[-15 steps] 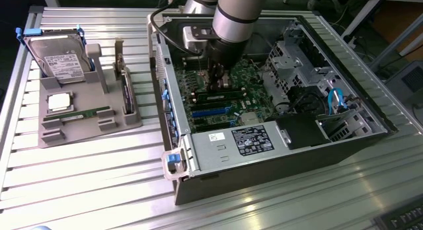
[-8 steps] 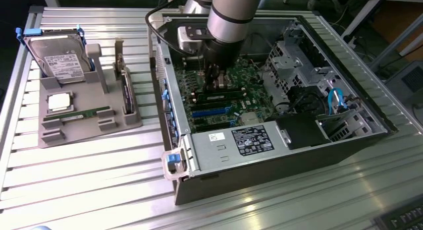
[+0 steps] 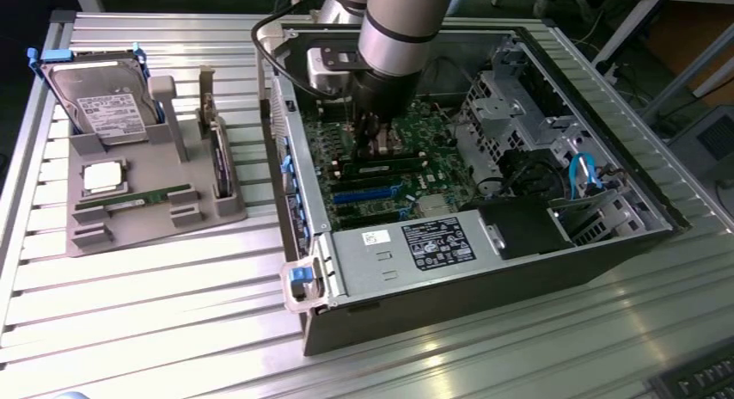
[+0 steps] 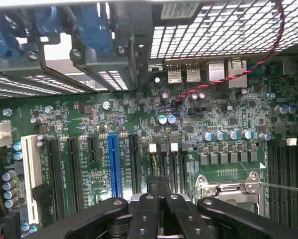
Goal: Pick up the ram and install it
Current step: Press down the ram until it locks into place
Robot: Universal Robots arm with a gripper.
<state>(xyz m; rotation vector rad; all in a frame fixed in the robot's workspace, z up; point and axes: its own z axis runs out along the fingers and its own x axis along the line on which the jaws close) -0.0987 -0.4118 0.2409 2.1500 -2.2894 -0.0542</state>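
— How far along is it?

— Well advanced, I'd judge. The tool [image 3: 379, 150] is down inside the open computer case [image 3: 482, 279], just above the motherboard [image 3: 431, 128]. A long green stick that I take for the ram [image 3: 384, 168] stands edge-up in a slot right beneath the tool, near the middle of the case.

— Seated, then?

— It looks to be in the slot, but I can't say if it is pressed fully home or if any latches have caught. I also cannot tell whether the tool is spread or pinching the stick.

— Anything left outside the case?

— On the exterior view's left of the case, a grey moulded holder [image 3: 149, 227] sits on the table [image 3: 149, 330]. A second green stick [image 3: 132, 199] stands on edge in it, untouched, and a hard drive [image 3: 103, 102] stands upright at the holder's far end.

— Materials?

— The table is ribbed aluminium, bright with glare. The case is sheet steel, with perforated panels and a labelled power supply [image 3: 431, 242] at its near wall. In the wrist view the board is glossy green and crowded with round silver-topped capacitors. Long black slots and one blue slot [image 4: 113, 164] run along it. The tool [image 4: 158, 199] is matt black and rounded, with screws showing.
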